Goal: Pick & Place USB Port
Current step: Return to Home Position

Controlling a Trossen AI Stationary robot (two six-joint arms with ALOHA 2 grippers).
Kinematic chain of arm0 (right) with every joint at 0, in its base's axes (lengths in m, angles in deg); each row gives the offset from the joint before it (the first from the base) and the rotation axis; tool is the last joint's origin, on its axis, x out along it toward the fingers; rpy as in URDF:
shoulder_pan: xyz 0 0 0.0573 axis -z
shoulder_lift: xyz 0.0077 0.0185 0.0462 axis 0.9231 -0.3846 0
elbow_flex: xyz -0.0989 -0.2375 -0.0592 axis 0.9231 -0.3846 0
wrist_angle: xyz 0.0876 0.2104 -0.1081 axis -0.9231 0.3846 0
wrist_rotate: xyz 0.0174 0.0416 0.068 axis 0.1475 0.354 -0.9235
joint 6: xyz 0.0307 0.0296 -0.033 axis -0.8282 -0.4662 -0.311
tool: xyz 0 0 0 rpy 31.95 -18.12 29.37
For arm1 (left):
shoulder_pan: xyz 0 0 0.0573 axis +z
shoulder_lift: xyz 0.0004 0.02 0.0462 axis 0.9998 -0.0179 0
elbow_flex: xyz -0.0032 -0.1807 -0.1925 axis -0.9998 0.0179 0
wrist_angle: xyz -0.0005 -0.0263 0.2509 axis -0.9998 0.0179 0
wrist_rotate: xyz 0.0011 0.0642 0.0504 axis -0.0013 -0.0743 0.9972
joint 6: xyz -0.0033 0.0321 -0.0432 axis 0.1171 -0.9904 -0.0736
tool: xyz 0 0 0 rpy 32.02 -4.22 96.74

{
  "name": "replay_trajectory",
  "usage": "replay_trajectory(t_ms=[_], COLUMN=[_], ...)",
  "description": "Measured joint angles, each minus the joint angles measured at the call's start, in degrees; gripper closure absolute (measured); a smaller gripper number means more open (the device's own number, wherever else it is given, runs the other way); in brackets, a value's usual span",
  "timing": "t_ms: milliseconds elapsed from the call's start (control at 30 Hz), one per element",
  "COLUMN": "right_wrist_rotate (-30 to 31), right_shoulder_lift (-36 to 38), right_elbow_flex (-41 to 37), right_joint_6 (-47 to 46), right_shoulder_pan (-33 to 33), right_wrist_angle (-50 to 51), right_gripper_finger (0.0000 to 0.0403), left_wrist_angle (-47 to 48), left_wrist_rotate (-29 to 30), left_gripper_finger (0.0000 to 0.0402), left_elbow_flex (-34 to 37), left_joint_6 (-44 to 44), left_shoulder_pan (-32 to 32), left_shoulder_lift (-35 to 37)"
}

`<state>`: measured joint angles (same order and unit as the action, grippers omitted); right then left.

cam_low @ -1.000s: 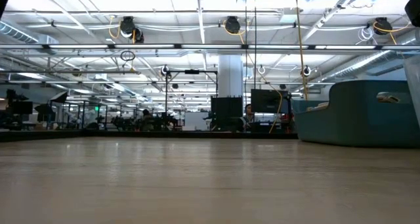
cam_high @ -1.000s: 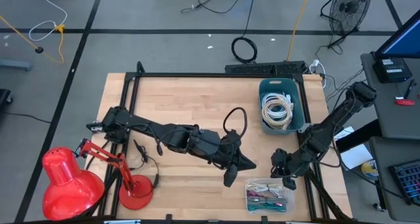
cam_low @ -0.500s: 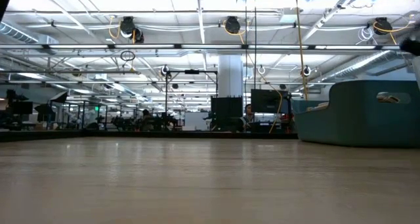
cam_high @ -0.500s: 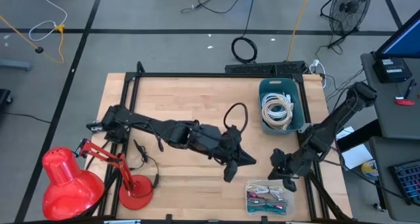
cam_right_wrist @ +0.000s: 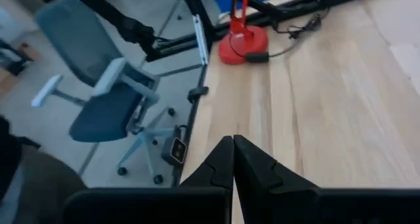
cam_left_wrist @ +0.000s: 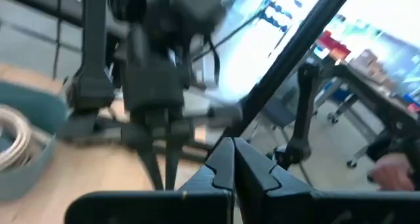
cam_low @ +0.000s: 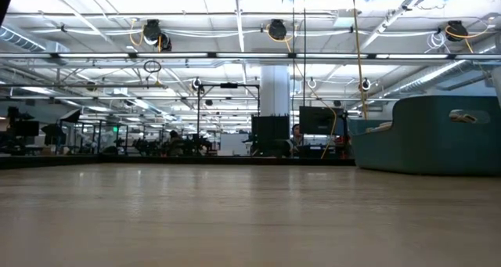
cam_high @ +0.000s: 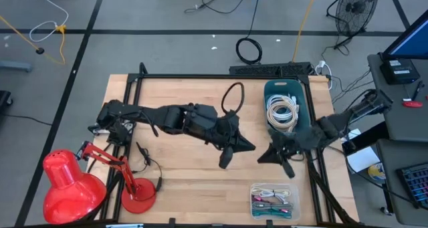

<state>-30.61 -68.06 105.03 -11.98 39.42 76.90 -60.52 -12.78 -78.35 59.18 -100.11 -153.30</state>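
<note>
Both arms hang above the wooden table (cam_high: 180, 101), grippers facing each other near its middle. My left gripper (cam_high: 250, 147) (cam_left_wrist: 233, 149) is shut with nothing between its fingers. My right gripper (cam_high: 263, 157) (cam_right_wrist: 233, 146) is also shut and empty, close to the near end of a teal bin (cam_high: 302, 124). The bin stands at the far right and holds coiled white cables (cam_high: 283, 110). I cannot make out a USB port in any view.
A clear box (cam_high: 273, 200) of coloured cables lies at the near right edge. A red desk lamp (cam_high: 67, 181) stands off the near left corner, with its base (cam_right_wrist: 239, 48) on the table. A black frame (cam_high: 200, 77) borders the table. A chair (cam_right_wrist: 105, 99) stands beyond the near edge.
My right gripper has risen and swung from beside the clear box toward the far edge and the table's middle, rolling as it went. My left gripper has moved a little up and toward the far edge. Both have stayed shut.
</note>
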Motion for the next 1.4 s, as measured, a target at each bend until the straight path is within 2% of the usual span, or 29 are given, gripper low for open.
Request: replay_trajectory(t_ms=[200,367,733,867,1100,1400], right_wrist_rotate=[-12.8,-18.8,-18.8,-17.0,-17.3,-19.1], right_shoulder_lift=[3.4,5.5,9.7,13.0,22.0,32.1], right_elbow_flex=[0.0,0.0,-2.0,-7.9,-21.5,-27.9], right_joint_6=[4.0,6.5,12.4,11.1,5.4,5.3], right_shoulder_pan=[9.4,17.1,24.0,25.0,25.7,25.7], right_wrist_angle=[0.0,-0.8,-0.9,-4.2,-19.2,-15.8], right_gripper_finger=[0.0403,0.0403,0.0403,0.0403,0.0403,0.0403], left_wrist_angle=[2.1,2.4,5.5,6.1,6.9,7.0], left_wrist_rotate=[0.6,0.6,2.2,2.1,1.7,0.0], left_gripper_finger=[0.0399,0.04,0.0398,0.0399,0.0399,0.0399], left_elbow_flex=[0.0,0.0,0.0,0.0,0.0,0.0], left_joint_6=[-1.6,-1.4,-0.6,-0.6,0.4,1.2], left_shoulder_pan=[0.2,0.1,-0.2,0.0,1.1,2.4], left_shoulder_lift=[2.0,2.0,2.0,2.0,2.0,2.0])
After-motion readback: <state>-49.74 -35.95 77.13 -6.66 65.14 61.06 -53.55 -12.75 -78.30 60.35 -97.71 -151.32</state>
